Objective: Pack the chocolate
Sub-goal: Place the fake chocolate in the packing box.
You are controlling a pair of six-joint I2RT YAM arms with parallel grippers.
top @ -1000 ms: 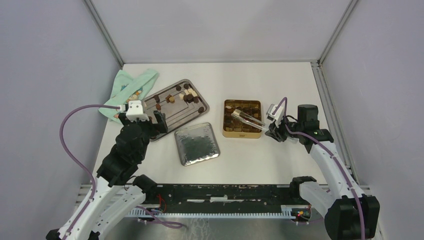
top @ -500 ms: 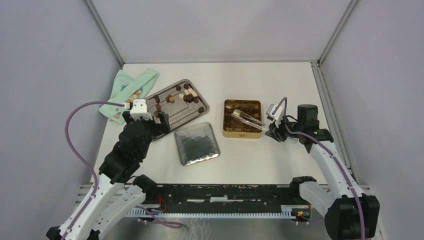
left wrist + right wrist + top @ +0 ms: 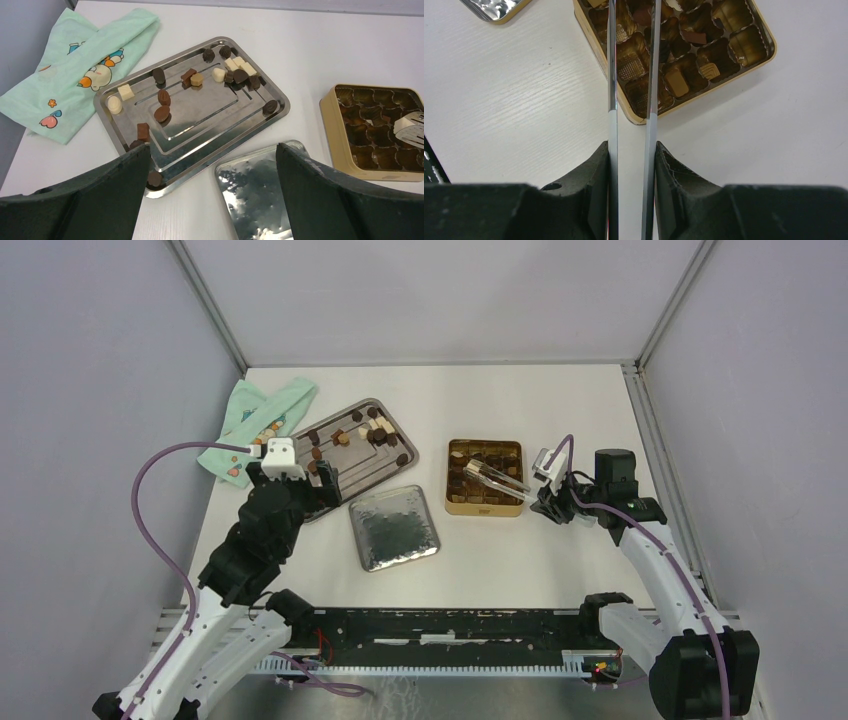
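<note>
Several small dark, brown and cream chocolate pieces [image 3: 345, 437] [image 3: 162, 97] lie scattered on a steel tray [image 3: 360, 465] [image 3: 200, 107]. My left gripper [image 3: 322, 480] [image 3: 212, 150] hovers wide open over the tray's near edge with nothing between its fingers. The gold tin [image 3: 485, 508] [image 3: 769, 45] [image 3: 330, 107] stands open at centre right, a few chocolates [image 3: 676, 82] sitting in its brown cups. My right gripper [image 3: 545, 498] [image 3: 631, 146] is shut on clear tongs [image 3: 495, 476] [image 3: 612, 75], whose tips reach over the tin. Whether the tips hold a piece is out of view.
A shiny lid [image 3: 394, 527] [image 3: 255, 200] [image 3: 494, 7] lies face down between tray and arms. A mint-green printed cloth [image 3: 250, 420] [image 3: 75, 75] lies at the far left beside the tray. Grey walls close in three sides of the white table.
The left gripper shifted slightly right and forward over the tray's near edge, then stopped. The right arm and tongs have not moved.
</note>
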